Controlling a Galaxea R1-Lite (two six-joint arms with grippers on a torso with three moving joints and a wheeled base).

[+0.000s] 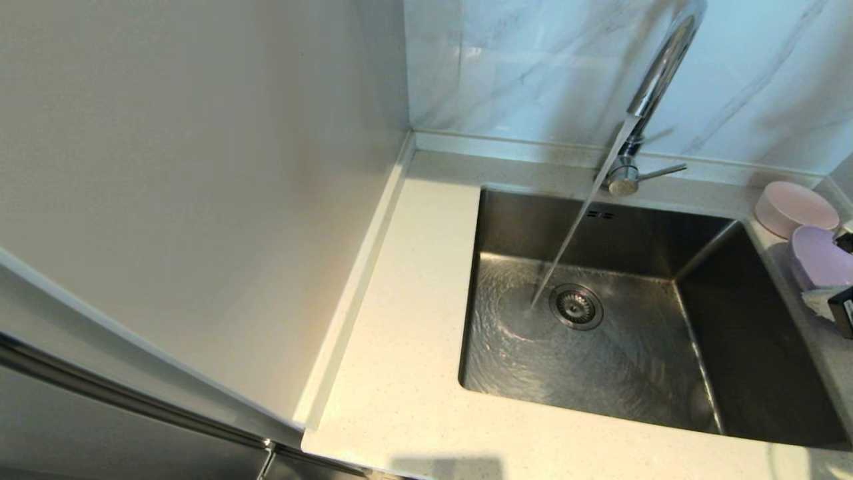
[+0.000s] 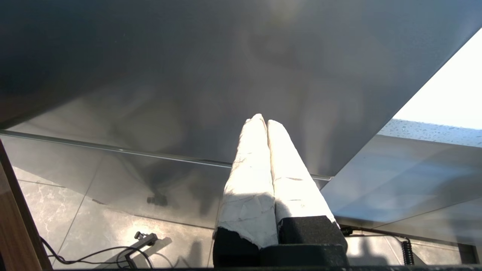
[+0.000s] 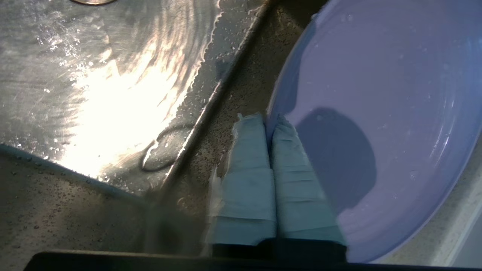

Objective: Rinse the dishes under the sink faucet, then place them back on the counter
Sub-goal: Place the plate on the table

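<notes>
Faucet (image 1: 656, 80) and stream (image 1: 573, 233) cross the open sink (image 1: 733, 347).

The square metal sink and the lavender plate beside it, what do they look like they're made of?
The sink looks like brushed stainless steel: grey, with streaky reflections under the water. The lavender plate, its rim next to the right gripper, looks like matte plastic or glazed ceramic: smooth and evenly coloured, so either fits.

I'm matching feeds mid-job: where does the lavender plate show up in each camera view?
Head view: lavender plate at the right edge, on the counter right of the sink, just in front of the pink bowl.
Left wrist view: not in it.
Right wrist view: the plate fills the right side, its rim next to the right end effector.
Shared landmark: the wet sink floor, seen in both head and right wrist views.
</notes>
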